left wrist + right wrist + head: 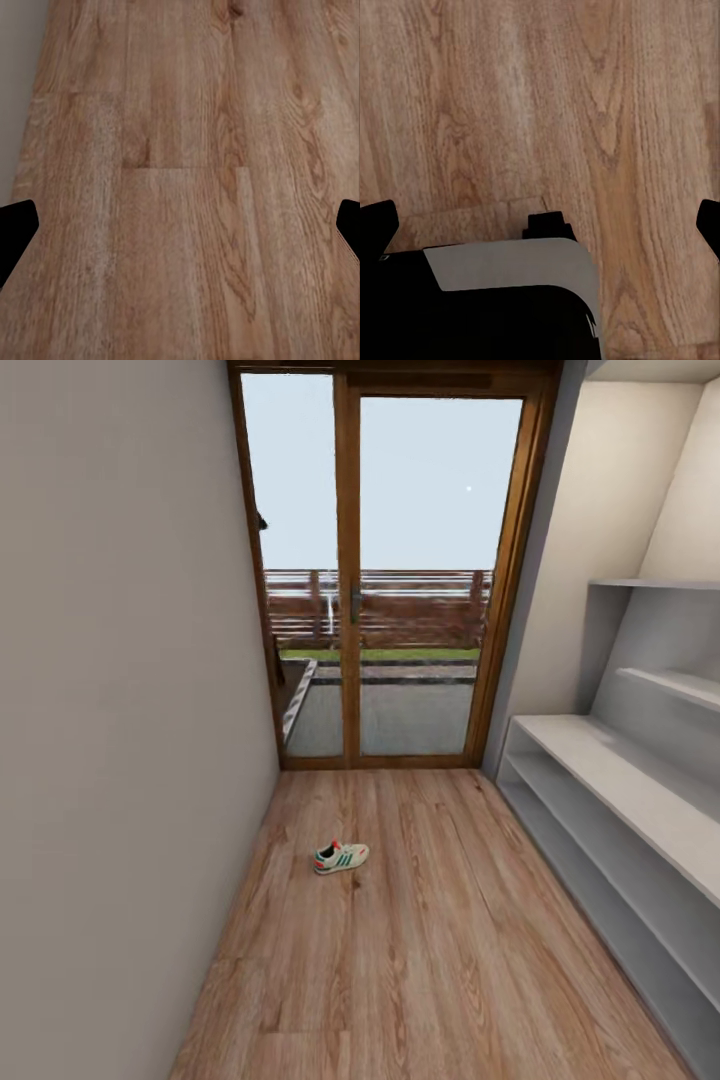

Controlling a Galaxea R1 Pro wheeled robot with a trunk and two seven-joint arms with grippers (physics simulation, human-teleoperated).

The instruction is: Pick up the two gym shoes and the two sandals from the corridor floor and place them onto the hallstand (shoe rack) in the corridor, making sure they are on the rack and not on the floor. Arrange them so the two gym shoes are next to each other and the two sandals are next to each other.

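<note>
One gym shoe [341, 856] lies on the corridor floor [430, 960], well apart from the rack [610, 760]. Both grippers [180, 225] [540, 221] hang wide open, empty. Reaching from here risks missing the low shoe.

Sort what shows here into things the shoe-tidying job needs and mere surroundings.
Job things: one gym shoe lying on the corridor floor; the hallstand along the right wall, shelves bare.

Surroundings: glazed wooden door; grey wall.
</note>
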